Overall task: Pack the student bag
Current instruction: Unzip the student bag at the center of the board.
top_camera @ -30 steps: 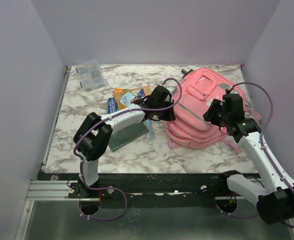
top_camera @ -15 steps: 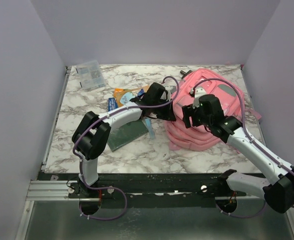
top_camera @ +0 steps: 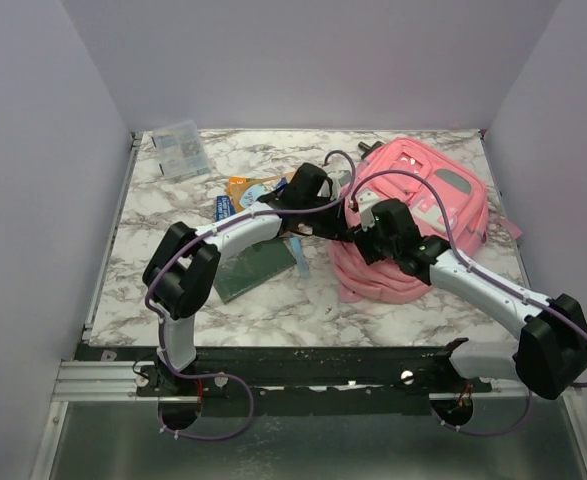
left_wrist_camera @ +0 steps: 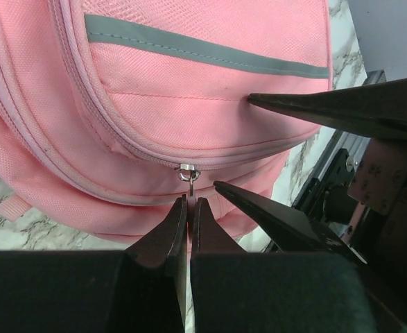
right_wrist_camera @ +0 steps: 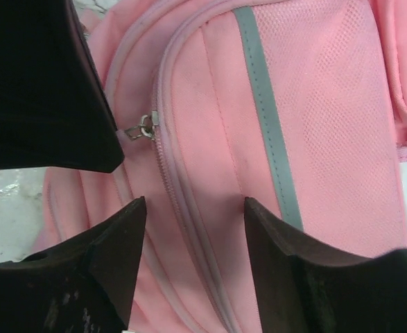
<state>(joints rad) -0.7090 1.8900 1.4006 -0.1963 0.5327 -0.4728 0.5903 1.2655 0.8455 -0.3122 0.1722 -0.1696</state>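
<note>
The bag (top_camera: 443,195) lies on the table (top_camera: 153,220), straight ahead of both grippers. The left gripper (left_wrist_camera: 189,202) meets it at the zip pull (left_wrist_camera: 187,171), which sits at its tips, with the pocket (left_wrist_camera: 210,118) spreading beyond. The right gripper (right_wrist_camera: 193,205) faces the bag from the opposite side, over the same pocket. The zip runs between its fingers (right_wrist_camera: 99,263), and the pull is just ahead to its left, touching the left gripper.

Behind the left gripper, beside its arm, a booklet (top_camera: 258,188) and a card (top_camera: 223,209) lie to its left. A notebook (top_camera: 255,268) and a pen (top_camera: 301,260) lie to its right. A box (top_camera: 180,148) sits well apart, farther behind and to the left.
</note>
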